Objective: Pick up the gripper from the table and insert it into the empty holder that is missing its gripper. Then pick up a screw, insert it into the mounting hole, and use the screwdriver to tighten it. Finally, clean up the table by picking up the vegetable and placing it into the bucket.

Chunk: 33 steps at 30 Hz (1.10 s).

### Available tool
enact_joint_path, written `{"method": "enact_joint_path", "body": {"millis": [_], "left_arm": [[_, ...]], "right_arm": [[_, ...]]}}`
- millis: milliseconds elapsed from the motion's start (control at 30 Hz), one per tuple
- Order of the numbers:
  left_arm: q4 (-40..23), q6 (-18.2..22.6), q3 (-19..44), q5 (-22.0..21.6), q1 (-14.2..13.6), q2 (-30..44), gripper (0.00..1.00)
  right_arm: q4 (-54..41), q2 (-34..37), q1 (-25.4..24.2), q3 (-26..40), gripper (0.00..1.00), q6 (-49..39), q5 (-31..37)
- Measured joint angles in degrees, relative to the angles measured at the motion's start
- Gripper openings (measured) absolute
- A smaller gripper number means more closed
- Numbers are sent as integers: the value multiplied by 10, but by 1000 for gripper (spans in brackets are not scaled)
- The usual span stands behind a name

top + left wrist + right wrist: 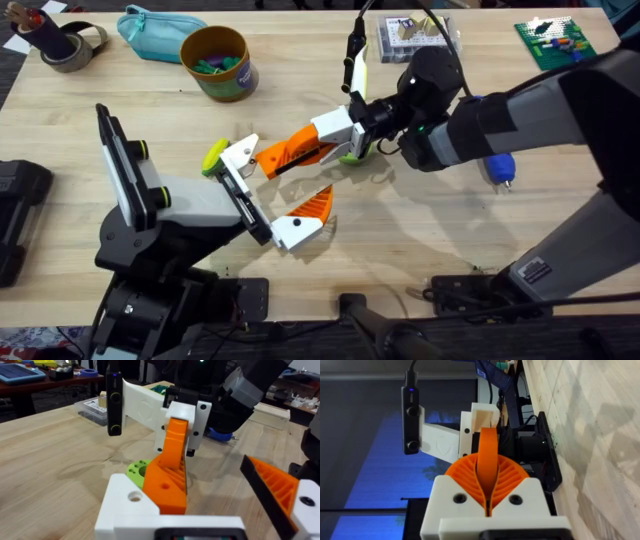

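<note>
Gripper finger, orange plastic, wedge-shaped, tapering (275,155): held off the desk towards its middle, clamped between the closed orange fingers of the right gripper (325,143); narrow end towards that gripper, broad end touching the holder.
Holder, angular white plastic bracket with mounting hole (131,505): the bare half of the left gripper (285,190), whose halves stand apart; the twin bracket carries a striped orange wedge (315,205).
Step in hand, as judged: insertion of the finger into the holder. Whether it is fully home cannot be told; in the left wrist view the broad end sits against the bracket beside the hole.
Next move calls for: a straight push along the bracket until the holes line up, right gripper released only once the finger stays put; screw and screwdriver follow.
Screwdriver, stubby, bright blue handle (498,168): on the desk towards the right edge, partly under the right arm.
Bucket, mustard-yellow cylinder, dark base band (215,62): near the far edge, left of centre; teal fabric pouch (160,32) just beside it.
Desk, pale wood planks (420,225): clear plastic parts box (415,35) at the far edge, green board (555,40) at the far right corner.
Room: dim, dark furniture behind.
</note>
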Motion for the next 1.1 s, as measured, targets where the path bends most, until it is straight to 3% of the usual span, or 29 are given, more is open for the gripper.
{"method": "enact_joint_path", "body": {"millis": [267, 400, 667, 767, 800, 1100], "left_arm": [[-2, 0, 1, -1, 0, 2, 987], [-2, 0, 1, -1, 0, 2, 988], [-3, 8, 1, 7, 0, 2, 987], [-4, 19, 1, 25, 0, 2, 987], [-6, 28, 1, 48, 0, 2, 987], [-17, 51, 1, 133, 0, 2, 987]], "right_arm": [[-1, 0, -1, 0, 23, 3, -16], [68, 0, -14, -1, 23, 23, -45], [111, -3, -37, -24, 23, 53, -52], [111, -21, -55, -64, 23, 55, -52], [111, -57, -88, -116, 23, 45, -54], [112, -174, -156, -208, 23, 11, -54]]}}
